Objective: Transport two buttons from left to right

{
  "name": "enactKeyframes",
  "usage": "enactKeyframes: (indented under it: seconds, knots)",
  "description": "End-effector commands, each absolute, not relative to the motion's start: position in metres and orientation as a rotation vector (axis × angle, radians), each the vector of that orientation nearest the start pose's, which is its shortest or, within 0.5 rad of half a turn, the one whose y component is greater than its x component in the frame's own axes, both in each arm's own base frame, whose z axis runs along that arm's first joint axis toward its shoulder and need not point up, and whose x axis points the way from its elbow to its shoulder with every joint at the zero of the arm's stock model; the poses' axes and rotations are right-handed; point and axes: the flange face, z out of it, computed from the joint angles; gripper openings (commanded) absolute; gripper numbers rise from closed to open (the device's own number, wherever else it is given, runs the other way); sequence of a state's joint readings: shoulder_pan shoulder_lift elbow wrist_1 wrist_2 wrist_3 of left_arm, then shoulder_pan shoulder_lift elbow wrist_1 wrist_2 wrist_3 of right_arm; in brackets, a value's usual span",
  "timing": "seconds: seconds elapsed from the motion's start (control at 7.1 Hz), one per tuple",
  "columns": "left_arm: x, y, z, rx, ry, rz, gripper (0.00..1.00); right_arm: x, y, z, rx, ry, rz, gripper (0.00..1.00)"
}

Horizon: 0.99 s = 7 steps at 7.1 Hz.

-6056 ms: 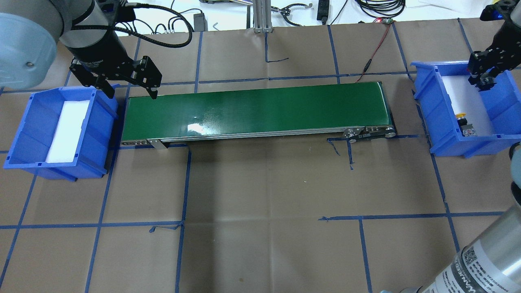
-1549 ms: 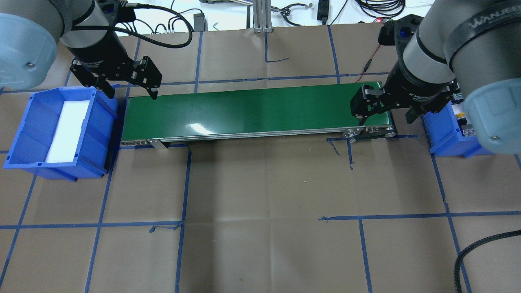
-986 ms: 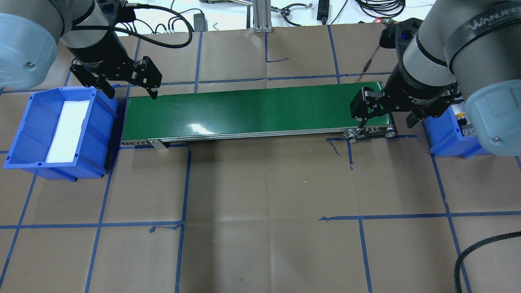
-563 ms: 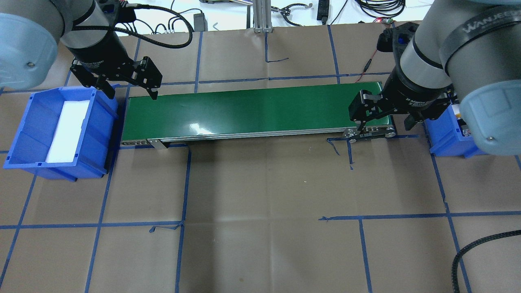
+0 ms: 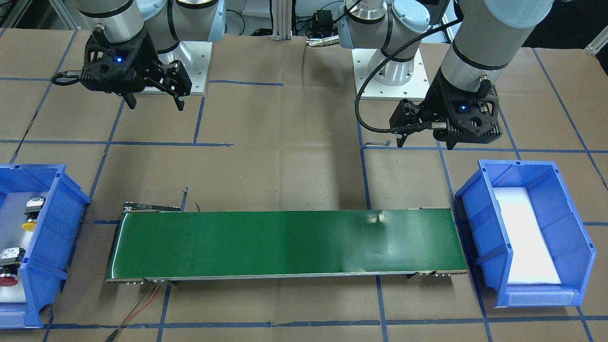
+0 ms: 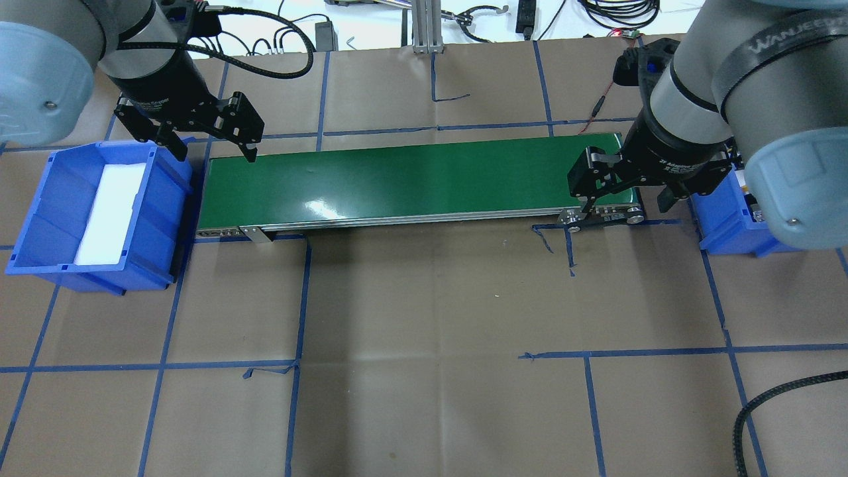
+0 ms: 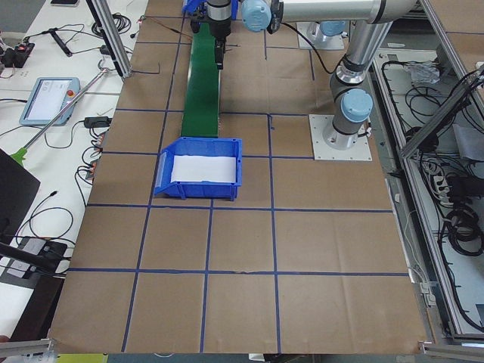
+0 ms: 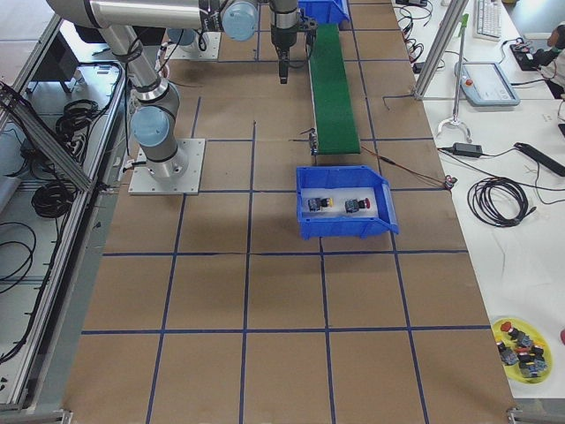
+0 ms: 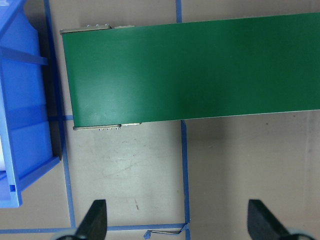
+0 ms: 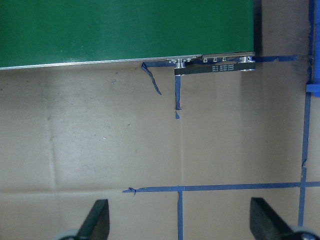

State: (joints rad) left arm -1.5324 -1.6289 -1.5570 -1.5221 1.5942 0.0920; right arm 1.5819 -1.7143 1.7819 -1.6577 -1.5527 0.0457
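Two wide-open, empty grippers suggest the carrying is over: your left gripper (image 6: pixel 215 154) hangs just beside the left bin (image 6: pixel 152 218), which holds only white padding (image 6: pixel 109 212), at the head of the green belt (image 6: pixel 411 179). The right gripper (image 6: pixel 624 204) hovers over bare table beside the belt's far end, and the yellow button (image 5: pixel 31 213) and red button (image 5: pixel 9 266) lie apart in the right bin (image 5: pixel 52 228); that arm is already parked high up, clear of the bin's wall.

Paper-covered table (image 5: pixel 285 156) bears a green conveyor (image 5: pixel 285 244) between two blue bins (image 5: pixel 479 223).
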Motion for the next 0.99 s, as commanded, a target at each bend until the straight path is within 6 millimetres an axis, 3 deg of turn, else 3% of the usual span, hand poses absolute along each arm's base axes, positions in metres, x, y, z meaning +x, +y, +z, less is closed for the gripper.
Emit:
enactKeyframes:
  seconds: [0.0,0.85]
  knots:
    - [-0.1111,-0.5212,0.4701,0.084,3.117,-0.002,1.0,0.1396,-0.4309,0.4584,0.057,3.124,-0.028,1.0]
    - [-0.111,-0.5207,0.4709,0.084,3.116,-0.005,1.0,0.1389,-0.4296,0.4608,0.062,3.123,-0.033,1.0]
